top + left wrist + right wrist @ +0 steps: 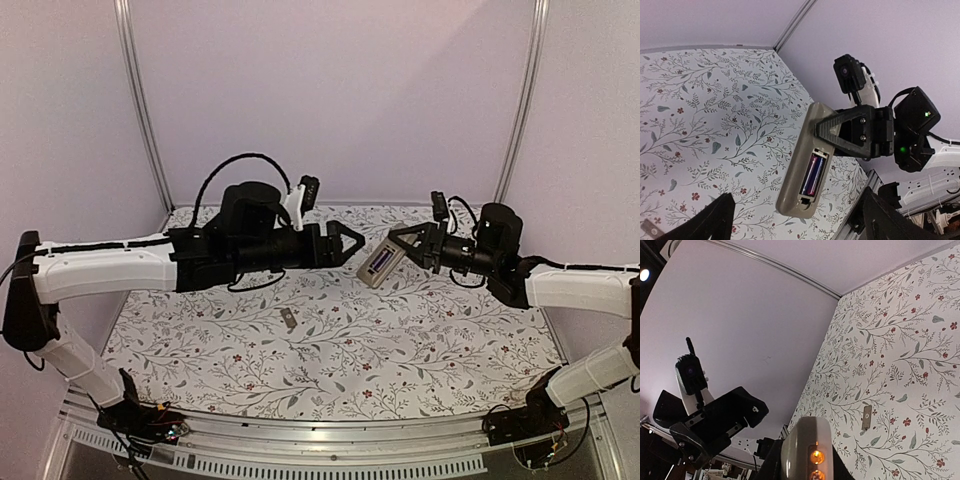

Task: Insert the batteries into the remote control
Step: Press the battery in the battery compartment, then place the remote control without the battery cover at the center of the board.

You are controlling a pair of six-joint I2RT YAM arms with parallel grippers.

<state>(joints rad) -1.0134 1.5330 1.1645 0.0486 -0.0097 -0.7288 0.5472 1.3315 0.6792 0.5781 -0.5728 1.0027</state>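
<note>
My right gripper [408, 250] is shut on the remote control [383, 262] and holds it in the air above the table's far middle. In the left wrist view the remote [800, 165] shows its tan-grey back with the compartment uncovered. Two slim dark batteries [813, 175] lie side by side inside it. In the right wrist view the remote [807, 447] points away, showing its face with two orange-lit buttons. My left gripper [357, 245] is open and empty, just left of the remote and facing it. Its dark fingers [715, 220] frame the remote without touching it.
The small flat grey cover piece [289, 320] lies on the floral tablecloth [330, 370] below the left gripper. It also shows in the right wrist view [866, 417] and at the left wrist view's bottom-left corner [650, 229]. A metal rail [330, 435] runs along the near edge.
</note>
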